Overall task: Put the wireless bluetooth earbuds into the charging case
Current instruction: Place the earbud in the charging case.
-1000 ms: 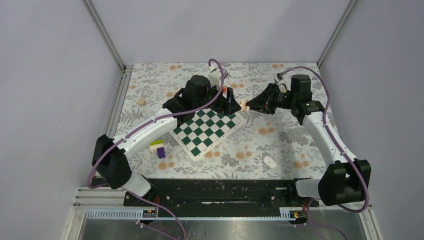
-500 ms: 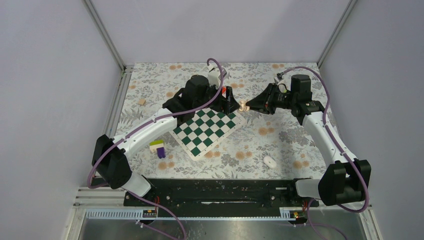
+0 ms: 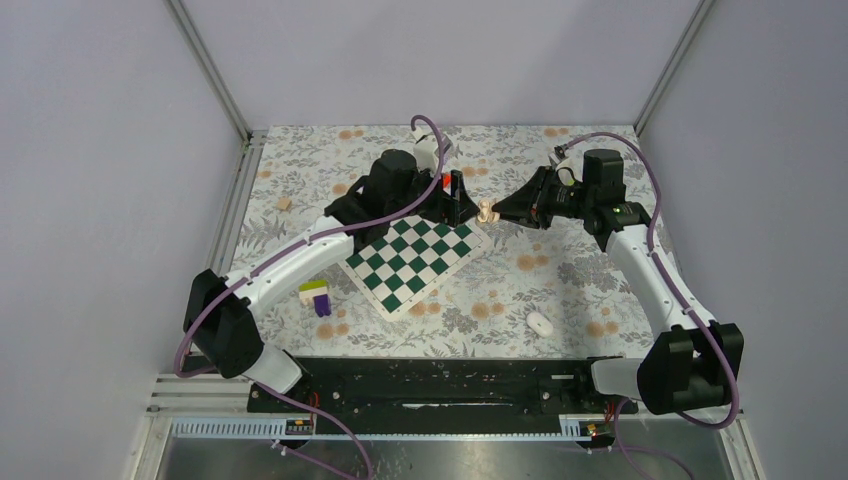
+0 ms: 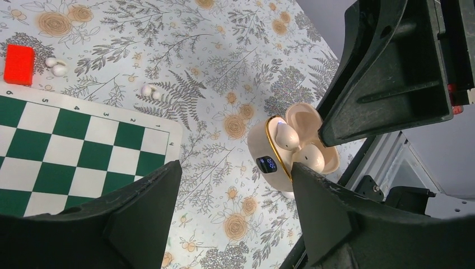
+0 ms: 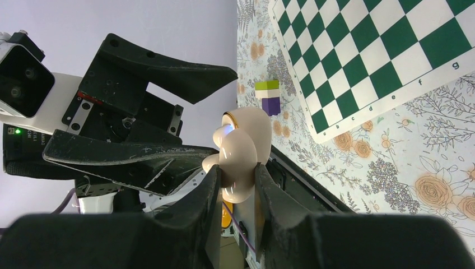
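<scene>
Starting nearest the bases and finding a smooth white oval (image 3: 540, 322) lying alone on the flowered cloth (image 3: 560, 270), a computer mouse. Passing a stacked purple-and-green block (image 3: 318, 297) off to the left, then a flat, glossy green-and-white chessboard (image 3: 415, 257).

Reaching the left gripper (image 3: 458, 205) past the board's far corner: holding its matte black jaws spread wide, carrying nothing, facing the case.

Meeting the case (image 4: 262, 154) just beyond, off the table, with the right gripper (image 5: 238, 171) pinching its rounded shell from both sides. Noting hard, glossy pale-peach plastic, a gold rim, a small blue-lit display, and the lid hinged open. Seeing no bud sitting in either well yet.

Judging the job as far from done: neither bud in, both waiting on the cloth, lid not yet shut.

Ending farther out with a red block (image 4: 18, 63) and the two small white rounded buds.
</scene>
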